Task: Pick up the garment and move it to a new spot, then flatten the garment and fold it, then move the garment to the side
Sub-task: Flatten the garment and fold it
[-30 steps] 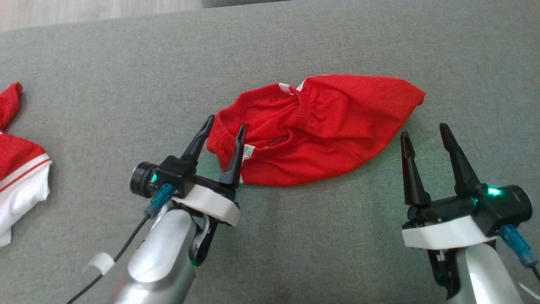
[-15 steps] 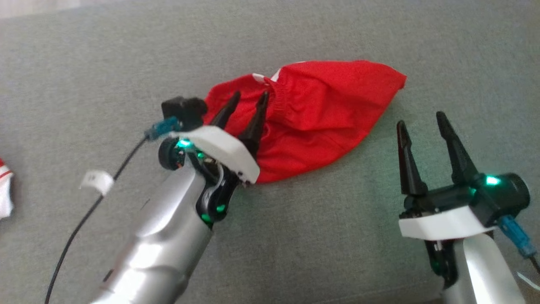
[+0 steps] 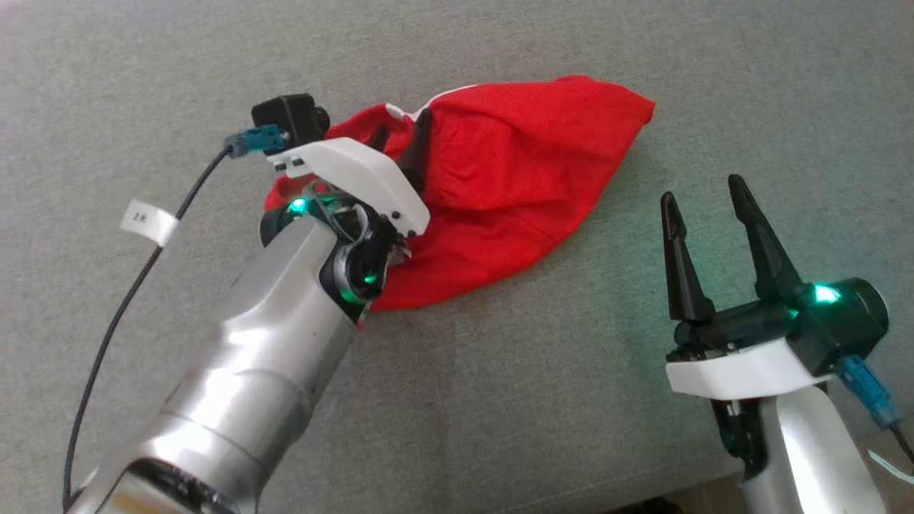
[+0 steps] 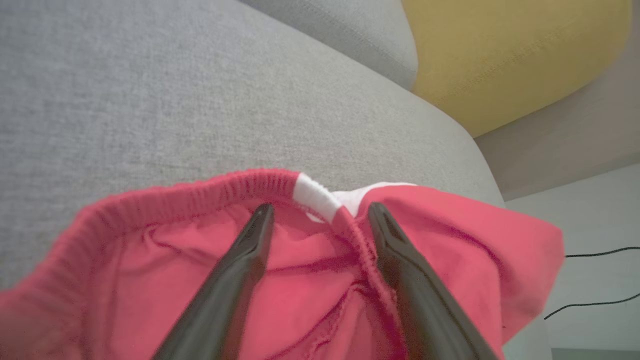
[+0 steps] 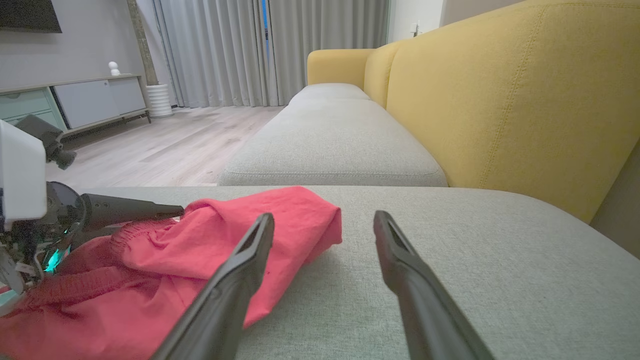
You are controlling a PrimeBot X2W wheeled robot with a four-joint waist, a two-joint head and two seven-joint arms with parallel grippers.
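Two grippers and two cloth items entered.

1. The garment, a smaller bunched red cloth piece with ribbed elastic band and white trim (image 3: 514, 164): lies crumpled about midway across the flat grey woven sofa cushion (image 3: 500, 400). Its place on the cushion looks unchanged over the last second. Its drift up and left in the head view comes from the camera swinging right.

2. Robot's left gripper (image 3: 398, 132): a second ago it was at the piece's near-left edge. It is now carried forward over the piece and tipped downward. Fingers are spread wide, nothing pinched. In the left wrist view the ribbed elastic band (image 4: 200, 192) and its white trim (image 4: 312, 196) run between the two fingers, and one finger lies on the red fabric inside the opening.

3. Robot's right gripper (image 3: 701, 189): same pose as before, fingers wide and empty, near the piece's right end and apart from it.

4. The other cloth item, a large red jersey with white striped panels: a second ago it lay at the far left edge of the head view, well apart from item 1. The head camera has since swung away to the right.

Assessment: the left gripper looks lined up to close on the band of item 1, not on the jersey. Judged so, pick-up of the garment is about to begin, and flattening, folding and moving aside all remain.
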